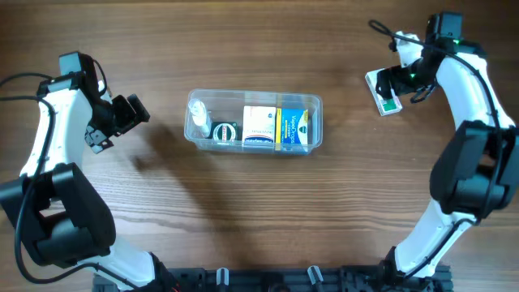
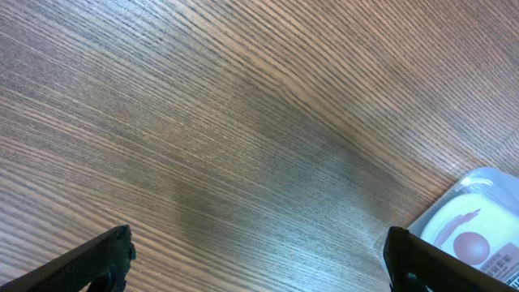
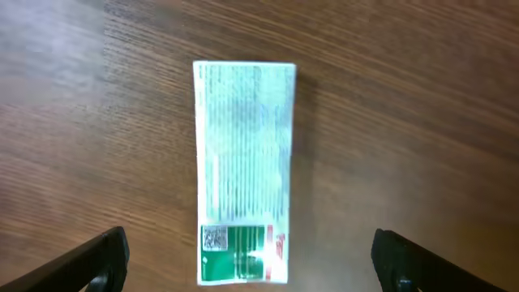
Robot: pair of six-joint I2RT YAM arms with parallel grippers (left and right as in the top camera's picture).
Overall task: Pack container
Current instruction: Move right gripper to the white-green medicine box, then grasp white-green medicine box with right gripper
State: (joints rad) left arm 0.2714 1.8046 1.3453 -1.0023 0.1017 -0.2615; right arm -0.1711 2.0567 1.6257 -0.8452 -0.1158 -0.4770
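The right tool (image 3: 250, 247), spread wide above the green-and-white box (image 3: 243, 174), should be centred and lowered astride its long sides before closing, the container (image 1: 259, 92) being well apart at the middle of the surface (image 1: 259, 211).

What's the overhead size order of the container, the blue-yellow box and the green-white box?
Largest: container. Then the blue-yellow box and green-white box look about alike; the right gripper hides part of the latter.

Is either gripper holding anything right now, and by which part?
Nothing is held. The right gripper is open astride the green-and-white box without touching it; the left gripper is open over the table.
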